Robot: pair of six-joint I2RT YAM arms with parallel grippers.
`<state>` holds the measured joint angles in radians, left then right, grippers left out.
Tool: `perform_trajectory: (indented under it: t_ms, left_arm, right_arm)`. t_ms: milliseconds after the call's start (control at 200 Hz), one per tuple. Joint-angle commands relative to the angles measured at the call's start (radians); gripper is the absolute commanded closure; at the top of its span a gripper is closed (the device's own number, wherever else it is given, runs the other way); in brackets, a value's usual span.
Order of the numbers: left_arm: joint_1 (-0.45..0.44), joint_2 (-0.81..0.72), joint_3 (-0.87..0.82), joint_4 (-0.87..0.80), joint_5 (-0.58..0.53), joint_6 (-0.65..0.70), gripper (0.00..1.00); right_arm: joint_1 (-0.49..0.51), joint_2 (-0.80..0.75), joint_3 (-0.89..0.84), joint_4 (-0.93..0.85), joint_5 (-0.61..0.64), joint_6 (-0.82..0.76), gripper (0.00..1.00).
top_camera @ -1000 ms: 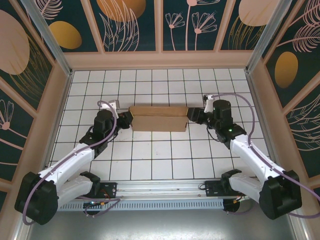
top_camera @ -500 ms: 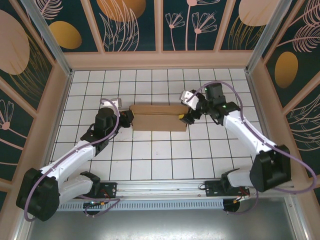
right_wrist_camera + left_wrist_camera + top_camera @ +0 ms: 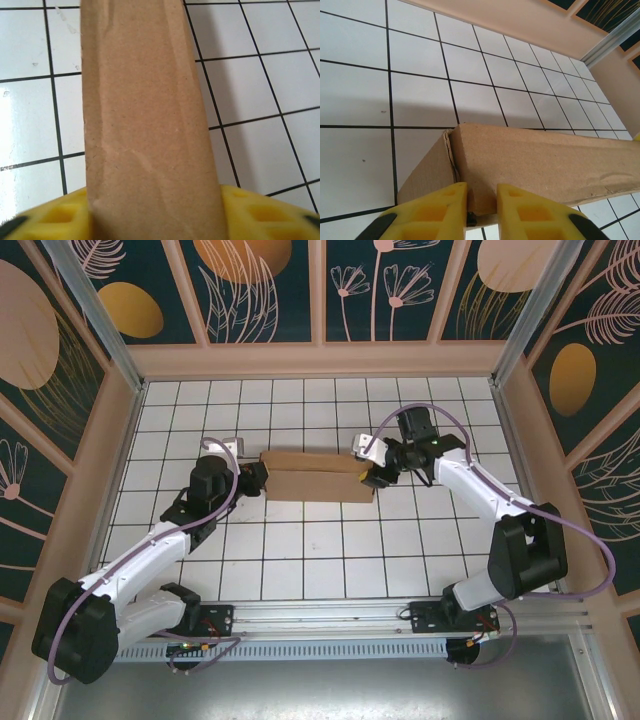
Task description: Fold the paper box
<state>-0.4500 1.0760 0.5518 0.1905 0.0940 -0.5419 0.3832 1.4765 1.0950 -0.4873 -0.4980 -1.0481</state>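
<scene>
Top view: box (image 3: 318, 475) lies mid-frame on the counter (image 3: 300, 560).
Left wrist: left jaws clamped on the box (image 3: 545, 165) corner, bottom centre.
Right wrist: right jaws straddle a panel of the box (image 3: 150, 125), bottom edge.
Advice: fold slowly, with the left end anchored.

The paper box (image 3: 545, 165) is matt brown corrugated cardboard with a rough, fibrous face and a frayed cut edge. The fingers (image 3: 437, 207) of the left gripper (image 3: 481, 192) are smooth yellow plastic with a dull sheen. The white tiled table (image 3: 30, 125) is smooth and glossy, showing light glare.
</scene>
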Motion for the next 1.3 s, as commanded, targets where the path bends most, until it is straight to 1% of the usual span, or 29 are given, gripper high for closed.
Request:
perform_trajectory:
  t_ms: [0, 45, 115, 200, 250, 330, 380, 410, 435, 465, 520, 545, 565, 580, 626, 661, 701, 756, 761, 776, 821, 841, 871, 901, 976, 1016, 1071, 1176, 1296]
  left_arm:
    - [-0.001, -0.004, -0.018, -0.054, 0.029, 0.016, 0.78]
    - [-0.003, -0.004, -0.019, -0.054, 0.027, 0.014, 0.78]
    - [-0.001, -0.001, -0.021, -0.054, 0.023, 0.014, 0.78]
    - [-0.002, 0.008, -0.023, -0.055, 0.022, 0.013, 0.78]
    - [-0.002, 0.013, -0.023, -0.055, 0.020, 0.013, 0.78]
    - [-0.002, 0.015, -0.024, -0.059, 0.014, 0.016, 0.78]
    - [-0.002, 0.015, -0.027, -0.061, 0.008, 0.020, 0.78]
    - [-0.002, 0.013, -0.025, -0.063, 0.005, 0.024, 0.78]
    - [-0.003, 0.012, -0.024, -0.066, 0.002, 0.026, 0.78]
    - [-0.003, 0.010, -0.026, -0.067, -0.002, 0.029, 0.78]
    - [-0.002, 0.006, -0.029, -0.068, -0.007, 0.034, 0.78]
    - [-0.002, 0.005, -0.030, -0.068, -0.009, 0.035, 0.78]
    - [-0.002, 0.003, -0.032, -0.069, -0.009, 0.036, 0.78]
    - [-0.002, 0.003, -0.033, -0.069, -0.009, 0.037, 0.78]
    - [-0.002, 0.002, -0.036, -0.067, -0.008, 0.039, 0.78]
    - [-0.002, 0.002, -0.037, -0.070, -0.009, 0.043, 0.78]
    - [-0.001, 0.004, -0.036, -0.072, -0.010, 0.046, 0.78]
    - [-0.002, 0.005, -0.036, -0.073, -0.014, 0.048, 0.77]
    - [-0.003, 0.005, -0.036, -0.073, -0.014, 0.048, 0.77]
    - [-0.002, 0.005, -0.035, -0.072, -0.014, 0.046, 0.77]
    - [-0.002, 0.007, -0.037, -0.067, -0.016, 0.044, 0.77]
    - [-0.002, 0.008, -0.038, -0.064, -0.015, 0.042, 0.77]
    - [0.000, 0.013, -0.037, -0.061, -0.013, 0.039, 0.76]
    - [-0.001, 0.017, -0.036, -0.060, -0.013, 0.036, 0.76]
    - [-0.001, 0.027, -0.033, -0.062, -0.003, 0.028, 0.76]
    - [-0.002, 0.028, -0.033, -0.062, 0.003, 0.026, 0.76]
    - [-0.001, 0.028, -0.037, -0.062, 0.004, 0.021, 0.76]
    - [-0.001, 0.031, -0.046, -0.062, 0.006, 0.013, 0.76]
    - [-0.002, 0.036, -0.048, -0.060, 0.006, 0.007, 0.76]
  right_arm:
    - [0.006, 0.014, 0.018, -0.015, 0.012, 0.018, 0.70]
    - [0.006, 0.005, 0.011, -0.006, 0.012, 0.019, 0.65]
    - [0.006, -0.011, 0.007, 0.009, 0.012, 0.034, 0.43]
    - [-0.007, -0.053, 0.011, 0.024, -0.045, 0.066, 0.29]
    - [-0.026, -0.093, 0.003, 0.061, -0.103, 0.112, 0.25]
    - [-0.046, -0.169, -0.031, 0.168, -0.183, 0.231, 0.22]
    - [-0.051, -0.229, -0.077, 0.279, -0.206, 0.332, 0.22]
    - [-0.052, -0.271, -0.122, 0.377, -0.198, 0.407, 0.21]
    - [-0.050, -0.305, -0.164, 0.466, -0.158, 0.486, 0.20]
    - [-0.047, -0.339, -0.213, 0.564, -0.072, 0.586, 0.20]
    - [-0.033, -0.376, -0.243, 0.616, 0.142, 0.719, 0.19]
    - [-0.022, -0.384, -0.235, 0.602, 0.256, 0.772, 0.14]
    - [-0.014, -0.390, -0.225, 0.578, 0.355, 0.814, 0.03]
    - [-0.010, -0.395, -0.212, 0.553, 0.432, 0.850, 0.01]
    - [-0.016, -0.401, -0.162, 0.454, 0.601, 0.975, 0.01]
    - [-0.034, -0.406, -0.120, 0.365, 0.640, 1.053, 0.01]
    - [-0.050, -0.419, -0.089, 0.309, 0.582, 1.108, 0.01]
    - [-0.058, -0.455, -0.083, 0.295, 0.469, 1.170, 0.01]
    - [-0.061, -0.466, -0.092, 0.305, 0.437, 1.180, 0.01]
    - [-0.064, -0.481, -0.107, 0.320, 0.410, 1.189, 0.01]
    - [-0.080, -0.553, -0.202, 0.419, 0.248, 1.217, 0.01]
    - [-0.081, -0.576, -0.239, 0.460, 0.211, 1.251, 0.01]
    - [-0.082, -0.590, -0.272, 0.497, 0.158, 1.304, 0.06]
    - [-0.082, -0.578, -0.278, 0.494, 0.126, 1.331, 0.11]
    - [-0.083, -0.493, -0.225, 0.368, 0.140, 1.400, 0.26]
    - [-0.085, -0.443, -0.199, 0.307, 0.141, 1.421, 0.30]
    - [-0.084, -0.389, -0.182, 0.256, 0.103, 1.425, 0.29]
    - [-0.075, -0.314, -0.171, 0.195, 0.050, 1.427, 0.23]
    - [-0.034, -0.277, -0.207, 0.194, 0.079, 1.418, 0.23]
